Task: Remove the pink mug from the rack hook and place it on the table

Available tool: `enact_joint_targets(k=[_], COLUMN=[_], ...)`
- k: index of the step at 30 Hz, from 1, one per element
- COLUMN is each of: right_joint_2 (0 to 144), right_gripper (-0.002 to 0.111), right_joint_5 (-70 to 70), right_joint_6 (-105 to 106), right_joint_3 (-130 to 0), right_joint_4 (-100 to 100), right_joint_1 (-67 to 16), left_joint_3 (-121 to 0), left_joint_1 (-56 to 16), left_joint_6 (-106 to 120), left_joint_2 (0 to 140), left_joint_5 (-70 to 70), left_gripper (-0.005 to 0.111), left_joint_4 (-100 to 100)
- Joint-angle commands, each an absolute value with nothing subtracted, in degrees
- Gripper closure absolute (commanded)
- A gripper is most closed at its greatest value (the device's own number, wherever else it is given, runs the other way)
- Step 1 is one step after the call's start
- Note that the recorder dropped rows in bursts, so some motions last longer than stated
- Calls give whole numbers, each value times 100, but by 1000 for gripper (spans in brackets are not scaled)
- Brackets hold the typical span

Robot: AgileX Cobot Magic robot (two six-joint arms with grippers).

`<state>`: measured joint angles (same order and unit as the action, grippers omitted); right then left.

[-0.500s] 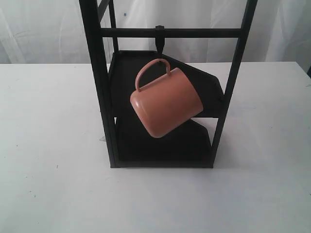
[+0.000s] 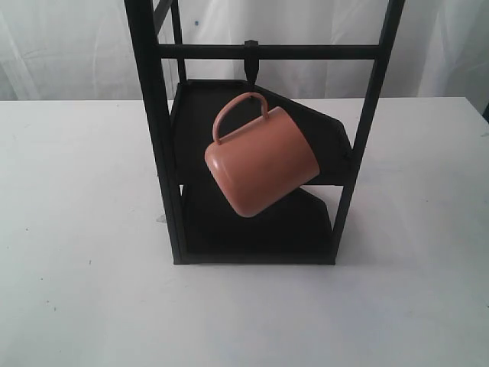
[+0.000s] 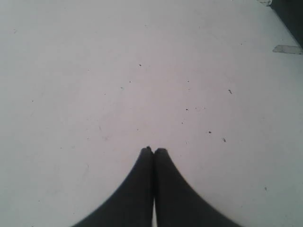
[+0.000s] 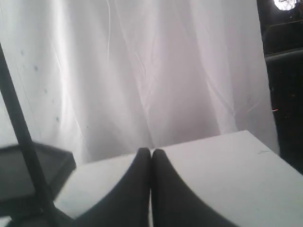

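A tall black metal rack frame (image 2: 157, 138) is standing upright, a thin black crossbar (image 2: 321, 51) spanning its posts. An upper black angular shelf (image 2: 328, 134) is sitting above a lower black shelf (image 2: 290, 229). A wrinkled white fabric curtain (image 2: 69, 46) is hanging behind. A small clear tape strip (image 3: 286, 48) is lying flat near the frame.

There is one matte salmon-pink ceramic mug (image 2: 261, 164) and one small black metal hook (image 2: 251, 65). Also counted: one black metal-framed rack (image 2: 157, 153) with two dark shelves (image 2: 267, 237), one broad white worktop (image 2: 76, 229), one left gripper (image 3: 153, 150) and one right gripper (image 4: 151, 151).
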<state>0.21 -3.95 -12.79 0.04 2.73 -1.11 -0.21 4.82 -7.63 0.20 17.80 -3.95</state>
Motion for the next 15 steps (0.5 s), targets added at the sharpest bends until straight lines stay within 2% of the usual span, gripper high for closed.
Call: enact_joint_targets(k=[1,4,13,15], right_joint_2=[0,0,0,0], right_gripper=[108,108,108,108], right_joint_5=[-958,-1146,-445,-708], right_joint_6=[-1910,-1910,-1910,-1934], right_joint_3=[0,0,0,0], right_joint_4=[422,422,422,422], right_joint_1=[-125,-125,-125,-125], left_joint_3=[0,0,0,0], left_joint_1=[445,445,445,445], left_joint_6=[-755,-755,-755,-755], left_joint_2=[0,0,0,0], left_joint_5=[1868,1868,1868,1868], left_gripper=[107,107,107,107], left_joint_4=[-372,-372,-372,-372])
